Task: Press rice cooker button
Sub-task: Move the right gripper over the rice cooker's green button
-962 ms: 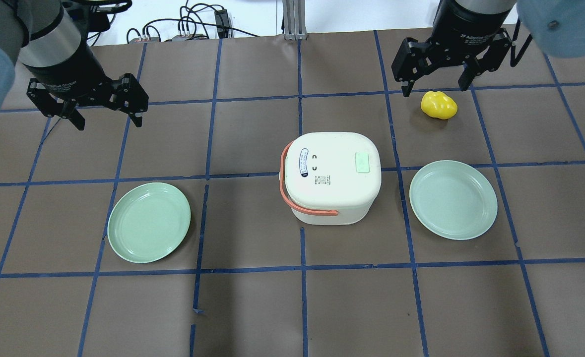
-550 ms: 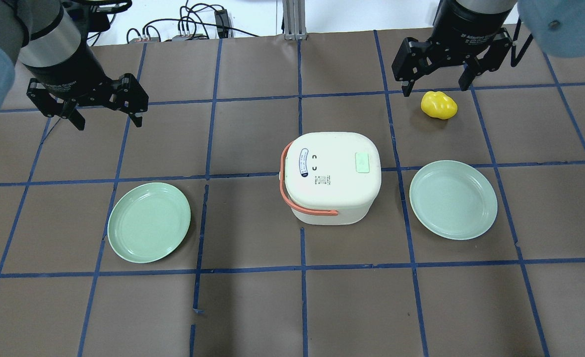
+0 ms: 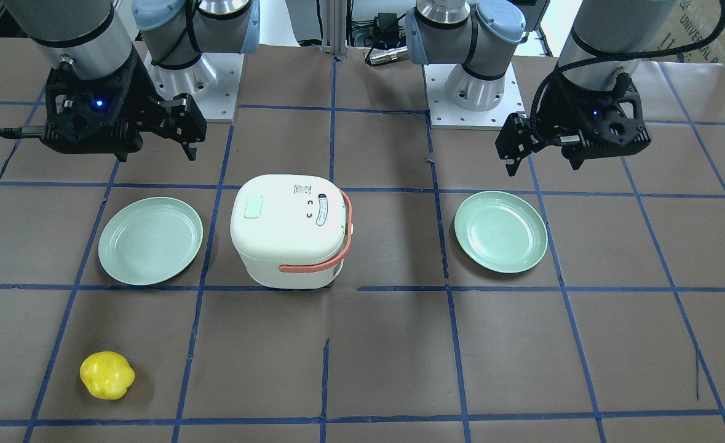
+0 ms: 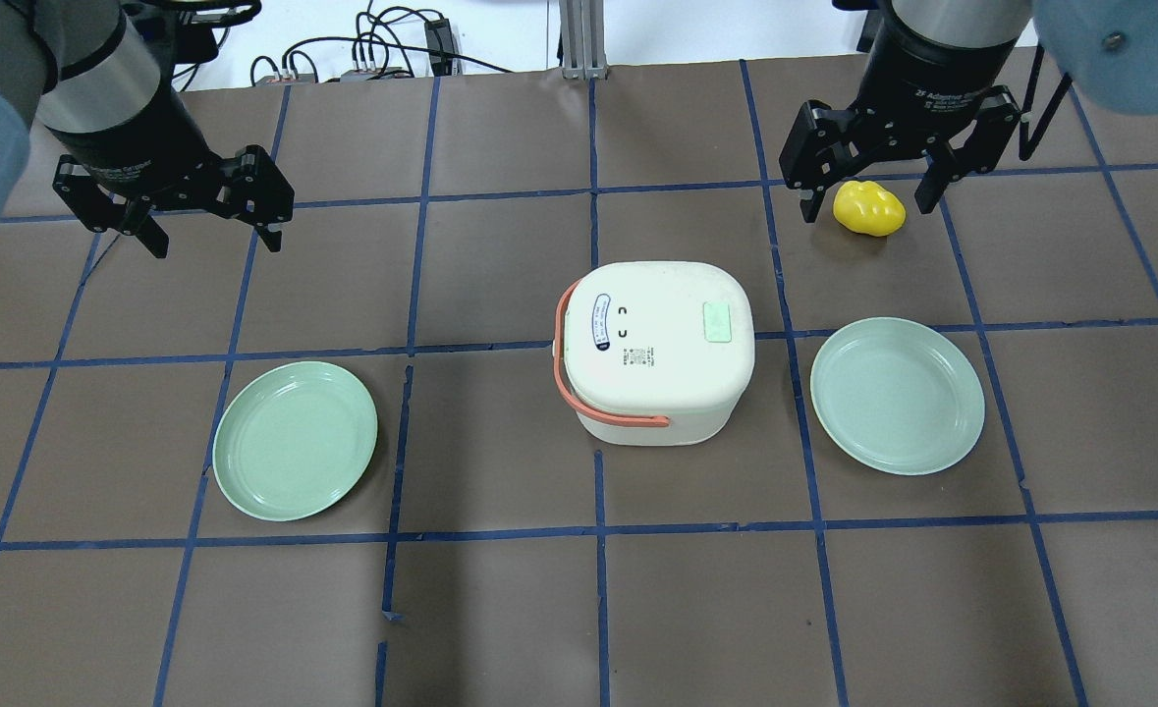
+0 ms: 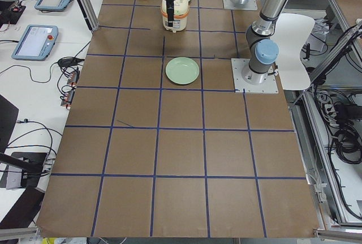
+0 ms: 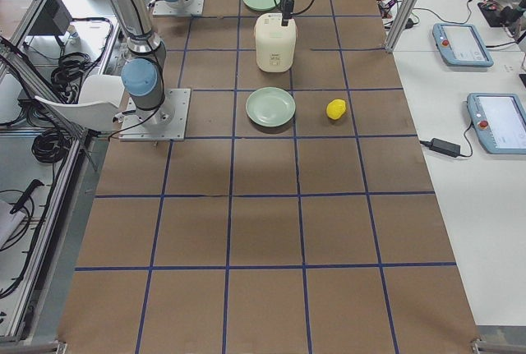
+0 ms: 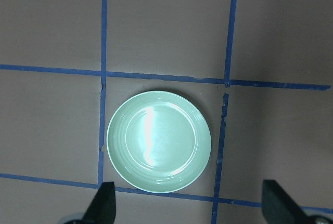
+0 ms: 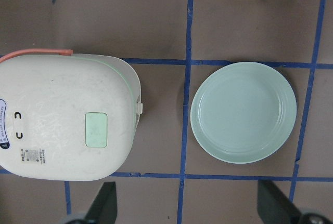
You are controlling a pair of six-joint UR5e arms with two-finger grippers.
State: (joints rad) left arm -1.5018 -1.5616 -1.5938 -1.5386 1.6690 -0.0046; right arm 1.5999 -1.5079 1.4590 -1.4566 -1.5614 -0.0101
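Standing mid-table, overhead view: cooker [image 4: 652,353], lid shut, green button [image 4: 716,322] on top, untouched. Left gripper [image 4: 215,245] and right gripper [image 4: 868,211] hover, jaws spread wide, empty. Front view: plates [image 3: 150,240] flank the cooker, one each side; pepper [image 3: 107,375] lies well apart. Right wrist view: button faces up, fingertips [image 8: 106,197] clear of it.

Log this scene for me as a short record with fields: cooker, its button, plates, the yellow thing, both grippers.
Rice cooker: white, closed, orange handle, mid-table
Button: pale green, on the cooker's top, untouched
Plates: left plate and right plate, green, empty, flanking the cooker
Yellow pepper: on the table, beyond the right plate
Left gripper: open, raised, empty
Right gripper: open, raised, empty
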